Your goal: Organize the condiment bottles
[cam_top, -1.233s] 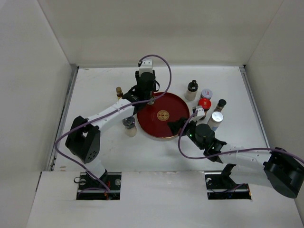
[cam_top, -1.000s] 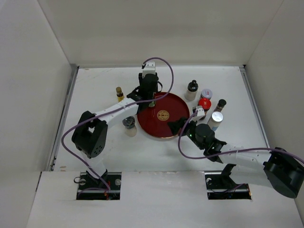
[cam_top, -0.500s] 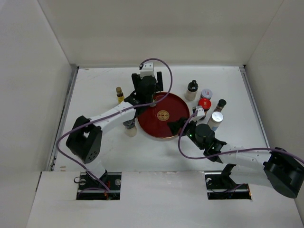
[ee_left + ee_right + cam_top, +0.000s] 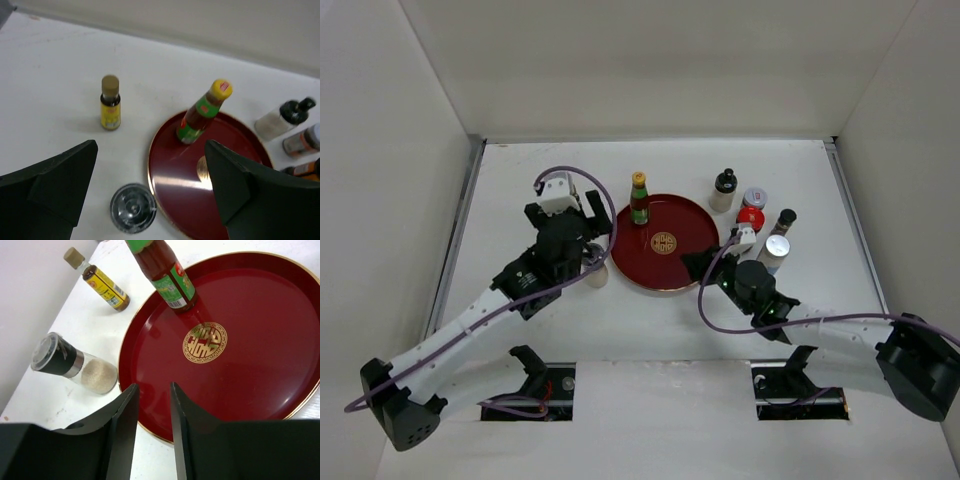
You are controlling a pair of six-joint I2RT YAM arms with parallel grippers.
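I count eight bottles on my screens: one tall sauce bottle, one small yellow-label bottle, one grinder, one black-capped white bottle, one silver-lidded jar, one red-capped jar, one dark bottle and one silver-capped bottle. There is one red tray. There are two arms, the left arm and the right arm.

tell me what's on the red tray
One sauce bottle, yellow cap, green label, stands on the tray near its far-left rim. The rest shown is bare; the right gripper hides some rim.
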